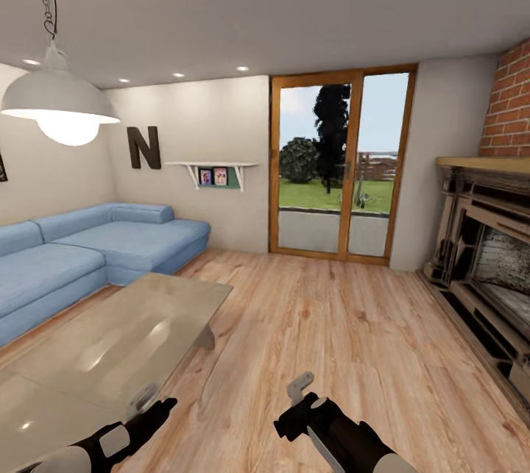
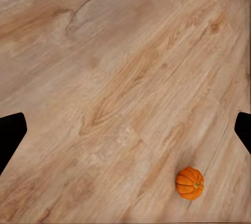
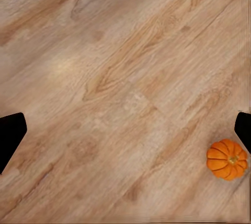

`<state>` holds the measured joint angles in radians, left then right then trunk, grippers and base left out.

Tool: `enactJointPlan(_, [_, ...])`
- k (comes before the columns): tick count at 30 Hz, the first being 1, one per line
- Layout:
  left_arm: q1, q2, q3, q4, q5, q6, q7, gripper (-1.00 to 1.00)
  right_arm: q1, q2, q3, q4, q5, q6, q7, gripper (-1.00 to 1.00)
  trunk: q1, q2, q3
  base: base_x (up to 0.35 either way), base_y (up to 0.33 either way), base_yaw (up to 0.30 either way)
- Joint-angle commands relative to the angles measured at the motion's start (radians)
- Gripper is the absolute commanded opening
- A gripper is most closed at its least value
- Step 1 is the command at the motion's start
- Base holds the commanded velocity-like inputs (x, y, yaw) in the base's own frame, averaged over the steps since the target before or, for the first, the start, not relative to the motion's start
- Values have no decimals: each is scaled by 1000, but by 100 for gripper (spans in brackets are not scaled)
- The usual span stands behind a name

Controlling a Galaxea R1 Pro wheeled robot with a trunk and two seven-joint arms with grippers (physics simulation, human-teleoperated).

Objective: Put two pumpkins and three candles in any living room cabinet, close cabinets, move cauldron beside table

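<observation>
- Both end effectors, left (image 1: pixel 143 401) and right (image 1: pixel 298 388), hang low in front of the robot, carrying nothing; fingers spread wide apart in both wrist views, only dark tips visible at the frame edges.
- Each wrist camera looks straight down at the wooden floor (image 1: pixel 324 340), which suggests a travel posture rather than a reach.
- One pumpkin (image 2: pixel 189 183) sits on bare floor below the left wrist, stem up, touching nothing. The right wrist view also shows a pumpkin (image 3: pixel 227 159); cannot tell whether it is the same one.
- Low coffee table (image 1: pixel 125 333) stands just ahead on the left, glossy surface bare, blue sofa (image 1: pixel 88 252) beyond it.
- Fireplace (image 1: pixel 486 252) at right, glass doors (image 1: pixel 340 164) ahead.
- Judgement: pumpkin collection not yet begun; nearest pickup is the floor pumpkin.
</observation>
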<state>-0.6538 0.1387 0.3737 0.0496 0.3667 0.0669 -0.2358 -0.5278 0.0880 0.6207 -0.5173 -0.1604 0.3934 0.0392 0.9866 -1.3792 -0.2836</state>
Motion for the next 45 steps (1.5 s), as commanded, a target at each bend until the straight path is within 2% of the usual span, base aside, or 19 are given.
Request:
enactJointPlan(1, [-1, 1, 1, 3, 11, 4, -5, 100, -1, -1, 5, 0, -10, 4, -2, 100, 0, -1, 0, 0, 0, -266])
enactJointPlan(12, [-1, 1, 1, 3, 11, 4, -5, 100, -1, -1, 3, 0, -10, 6, -2, 100, 0, -1, 3, 0, 0, -276])
enactJointPlan(27, [-1, 1, 1, 3, 11, 4, -5, 100, -1, -3, -13, 1, -14, 38, -6, 100, 0, -1, -18, 0, 0, -167])
enactJointPlan(33, [-1, 1, 1, 3, 11, 4, -5, 100, -1, -4, -61, 1, -16, 38, -8, 100, 0, -1, -27, 0, 0, -160])
enactJointPlan(36, [-1, 1, 1, 3, 11, 4, -5, 100, -1, -4, -103, 2, -16, 38, -8, 100, 0, -1, -31, 59, 24, -168])
enactJointPlan(37, [-1, 1, 1, 3, 11, 3, -5, 100, -1, -4, -134, 2, -15, 38, -7, 100, 0, -1, -33, 186, 85, -186])
enactJointPlan(45, [-2, 1, 1, 1, 11, 2, -5, 100, -1, -4, -147, 1, -16, 32, -7, 100, 0, -1, -43, 260, 133, -193])
